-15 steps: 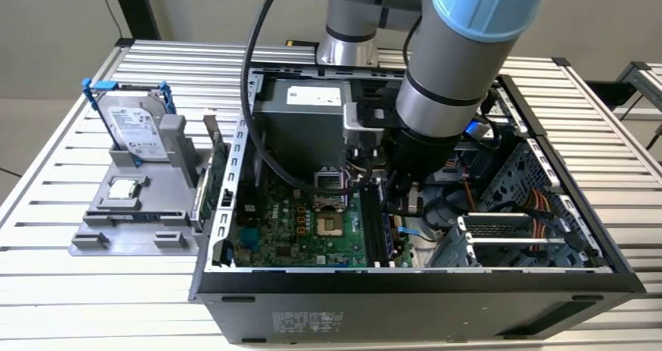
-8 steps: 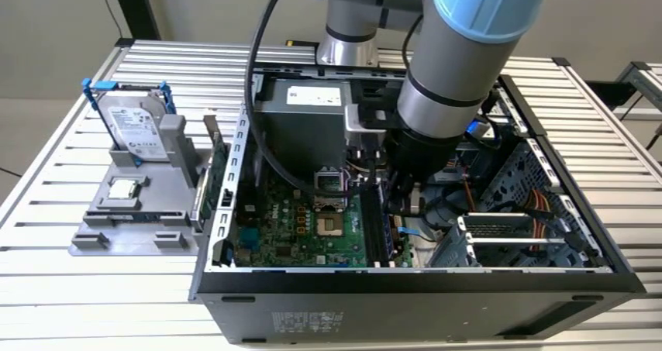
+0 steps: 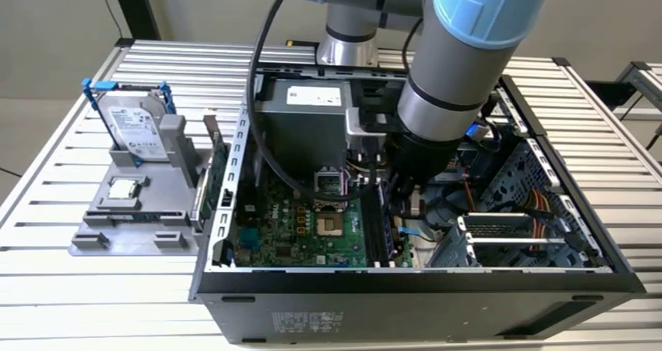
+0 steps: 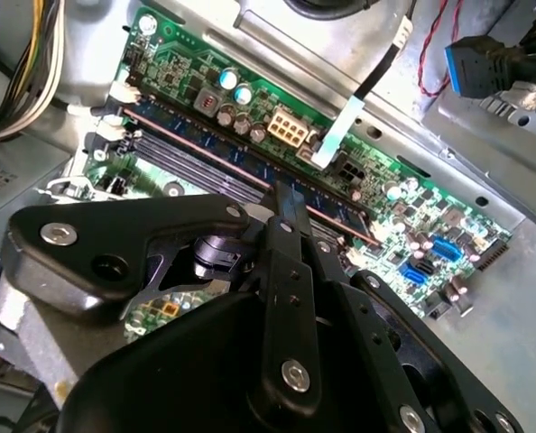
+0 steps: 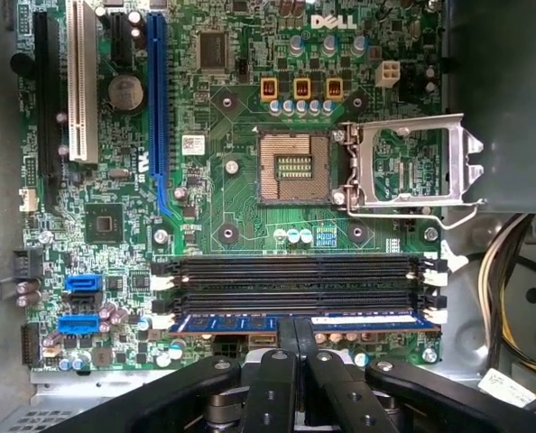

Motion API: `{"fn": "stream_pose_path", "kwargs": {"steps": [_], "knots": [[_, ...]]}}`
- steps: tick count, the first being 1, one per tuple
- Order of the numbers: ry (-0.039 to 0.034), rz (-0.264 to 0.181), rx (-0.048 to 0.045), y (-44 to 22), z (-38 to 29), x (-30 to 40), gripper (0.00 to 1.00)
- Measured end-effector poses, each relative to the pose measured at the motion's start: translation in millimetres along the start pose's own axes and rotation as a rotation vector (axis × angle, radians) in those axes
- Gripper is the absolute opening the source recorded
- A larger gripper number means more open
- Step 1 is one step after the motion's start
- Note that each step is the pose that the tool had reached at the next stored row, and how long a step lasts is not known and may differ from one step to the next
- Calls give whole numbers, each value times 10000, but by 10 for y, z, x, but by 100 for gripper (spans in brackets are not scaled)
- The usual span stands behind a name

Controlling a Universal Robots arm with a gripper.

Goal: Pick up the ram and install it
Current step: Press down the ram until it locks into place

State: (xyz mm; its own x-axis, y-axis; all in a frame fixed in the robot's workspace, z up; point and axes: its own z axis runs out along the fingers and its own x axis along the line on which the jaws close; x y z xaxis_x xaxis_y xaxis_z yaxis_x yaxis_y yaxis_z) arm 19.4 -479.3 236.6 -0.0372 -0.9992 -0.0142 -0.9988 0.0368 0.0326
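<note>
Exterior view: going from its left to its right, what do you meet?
Hard drive standing in its blue frame, with the small square processor chip below it → green motherboard inside the open computer case → robot arm reaching down into the case → bundle of coloured cables.

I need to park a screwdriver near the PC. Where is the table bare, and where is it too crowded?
Bare slats lie on the table in front of the grey holder, and past the case at the exterior view's right. Inside the case it is crowded: the gripper sits at the ram in its slot, cables beside it.
</note>
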Motion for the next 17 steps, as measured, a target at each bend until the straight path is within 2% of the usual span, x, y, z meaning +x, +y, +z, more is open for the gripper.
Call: {"fn": "stream_pose_path", "kwargs": {"steps": [2,8,11,12,13,17], "knots": [[-2,-1,0,-1,22,0,0],[-3,-1,-5,-2,31,0,0],[2,-1,-5,-3,74,1,0],[17,-1,-8,-6,165,4,0],[18,-1,-9,-6,184,5,0],[21,0,-10,-7,181,1,0]]}}
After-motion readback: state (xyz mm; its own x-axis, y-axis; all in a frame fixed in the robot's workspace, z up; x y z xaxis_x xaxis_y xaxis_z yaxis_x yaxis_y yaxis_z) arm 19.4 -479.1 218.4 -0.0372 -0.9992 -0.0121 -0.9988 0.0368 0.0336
